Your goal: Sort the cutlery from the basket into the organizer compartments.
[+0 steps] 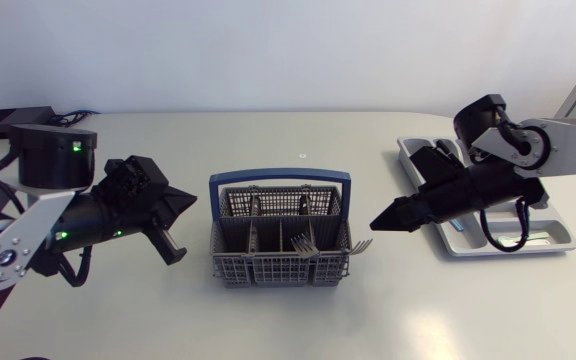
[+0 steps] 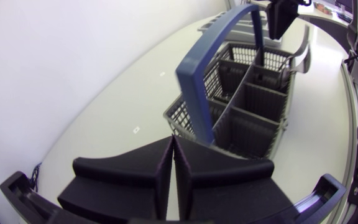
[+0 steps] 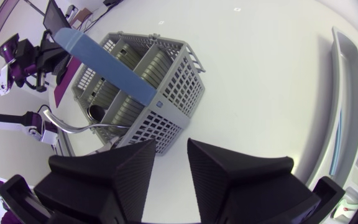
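1. The left wrist view shows what the head view does not: the left gripper (image 2: 173, 142) is clenched, its fingers pressed together with nothing between them.
2. The right gripper (image 3: 171, 148) is released and empty.
3. The surface is a white table (image 1: 298, 320).
4. The basket (image 1: 280, 228), ahead of both grippers, holds forks (image 1: 308, 244).
5. The organizer (image 1: 558, 238) lies under the right arm.

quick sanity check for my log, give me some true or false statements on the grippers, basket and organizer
The left gripper is shut with nothing in it. True.
The right gripper grips a fork. False: it is open and empty.
Forks stick out of the basket. True.
The basket lies on its side. False: it stands upright, handle up.
The organizer is left of the basket. False: it lies right of it, under the right arm.
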Controlling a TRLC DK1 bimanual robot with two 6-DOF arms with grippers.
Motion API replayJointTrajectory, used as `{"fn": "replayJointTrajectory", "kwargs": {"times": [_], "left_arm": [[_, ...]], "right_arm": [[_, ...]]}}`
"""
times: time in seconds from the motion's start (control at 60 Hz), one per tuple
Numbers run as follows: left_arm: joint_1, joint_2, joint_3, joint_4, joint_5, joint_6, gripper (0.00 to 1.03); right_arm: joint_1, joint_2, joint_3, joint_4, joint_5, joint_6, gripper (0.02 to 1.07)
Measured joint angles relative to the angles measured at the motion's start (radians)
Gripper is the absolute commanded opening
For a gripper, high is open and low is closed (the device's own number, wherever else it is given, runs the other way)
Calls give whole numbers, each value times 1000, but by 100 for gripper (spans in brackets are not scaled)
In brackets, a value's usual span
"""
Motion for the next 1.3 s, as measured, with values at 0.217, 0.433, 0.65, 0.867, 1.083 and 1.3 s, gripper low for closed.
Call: {"fn": "replayJointTrajectory", "kwargs": {"times": [0.217,0.433,0.65,0.867,1.083,1.3], "left_arm": [[-204,-74,10,-122,11,-55,17],[-333,-8,94,-137,50,-106,22],[-357,111,176,-192,149,-132,23],[-362,204,243,-196,180,-133,23],[-378,249,284,-217,210,-136,25],[-395,254,306,-267,233,-136,25]], "right_arm": [[-68,-80,-5,-66,2,-65,51],[-75,-137,-27,-114,-5,-120,54],[-75,-176,-52,-135,-25,-148,54],[-75,-195,-81,-139,-41,-173,54],[-96,-198,-87,-142,-54,-203,54],[-128,-198,-87,-164,-58,-241,54]]}}
